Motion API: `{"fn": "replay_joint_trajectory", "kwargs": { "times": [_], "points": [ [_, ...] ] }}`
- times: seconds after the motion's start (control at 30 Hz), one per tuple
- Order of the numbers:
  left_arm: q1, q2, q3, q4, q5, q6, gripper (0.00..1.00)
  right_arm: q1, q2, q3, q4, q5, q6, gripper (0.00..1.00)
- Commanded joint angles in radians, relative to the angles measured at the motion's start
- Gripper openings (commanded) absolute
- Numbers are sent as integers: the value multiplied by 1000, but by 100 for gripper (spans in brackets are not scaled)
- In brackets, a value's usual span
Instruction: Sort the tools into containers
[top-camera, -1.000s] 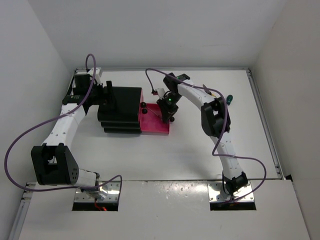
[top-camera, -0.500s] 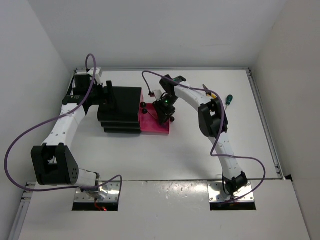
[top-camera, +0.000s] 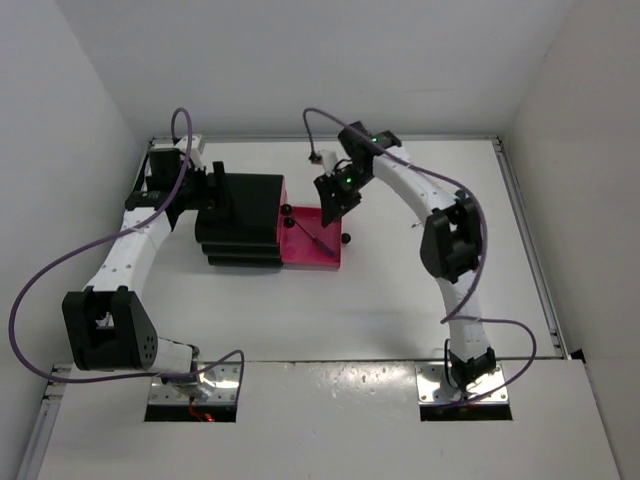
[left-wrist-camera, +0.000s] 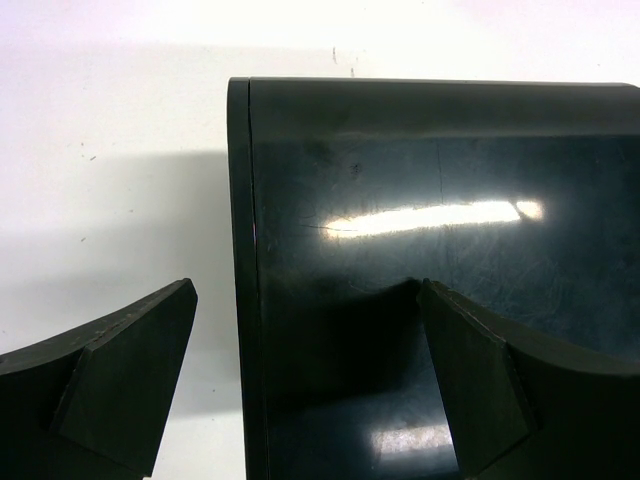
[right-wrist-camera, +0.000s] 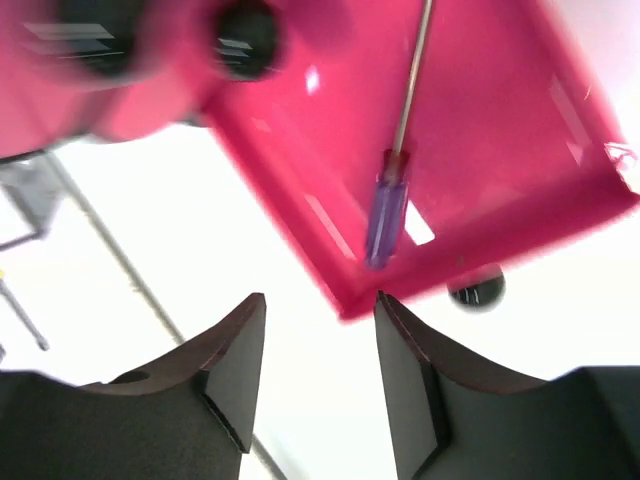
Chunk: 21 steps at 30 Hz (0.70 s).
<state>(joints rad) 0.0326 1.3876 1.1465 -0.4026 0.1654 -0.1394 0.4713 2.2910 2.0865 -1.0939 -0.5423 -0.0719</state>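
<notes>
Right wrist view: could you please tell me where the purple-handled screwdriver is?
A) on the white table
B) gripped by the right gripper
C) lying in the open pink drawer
C: the purple-handled screwdriver lies on the floor of the open pink drawer, and the right gripper is open with nothing between its fingers.

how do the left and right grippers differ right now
Place: the left gripper sits at the black cabinet, with the cabinet's edge between its fingers. The right gripper hangs above the pulled-out pink drawer.
Nearby tool: none shows by the left gripper. A purple-handled screwdriver lies in the drawer in front of the right gripper.
Shared: both stand open and hold nothing.
</notes>
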Motion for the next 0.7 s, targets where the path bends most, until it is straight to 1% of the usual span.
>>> {"fn": "replay_joint_trajectory", "kwargs": {
  "times": [0.0,0.1,0.13,0.2,0.23,0.27,0.3,0.33,0.37,0.4,0.53,0.6,0.67],
  "points": [
    [1,24,-34,-68,-14,20,100,-59,-177,-9,14,-122,9,46],
    [1,24,-34,-68,-14,20,100,-134,-209,-116,37,-204,67,43],
    [1,24,-34,-68,-14,20,100,-190,-209,-206,46,-290,101,43],
    [1,24,-34,-68,-14,20,100,-244,-188,-302,33,-376,113,41],
    [1,24,-34,-68,-14,20,100,-284,-161,-331,20,-465,124,39],
    [1,24,-34,-68,-14,20,100,-302,-160,-365,46,-519,139,39],
    [1,24,-34,-68,-14,20,100,-315,-160,-449,93,-577,174,39],
    [1,24,-34,-68,-14,20,100,-336,-174,-492,150,-597,258,39],
    [1,24,-34,-68,-14,20,100,-345,-186,-526,228,-622,289,39],
    [1,24,-34,-68,-14,20,100,-346,-186,-555,238,-672,305,39],
    [1,24,-34,-68,-14,20,100,-376,-114,-528,207,-691,278,39],
    [1,24,-34,-68,-14,20,100,-376,-81,-516,207,-667,277,39],
    [1,24,-44,-68,-14,20,100,-385,-70,-516,242,-644,338,43]
  ]
}}
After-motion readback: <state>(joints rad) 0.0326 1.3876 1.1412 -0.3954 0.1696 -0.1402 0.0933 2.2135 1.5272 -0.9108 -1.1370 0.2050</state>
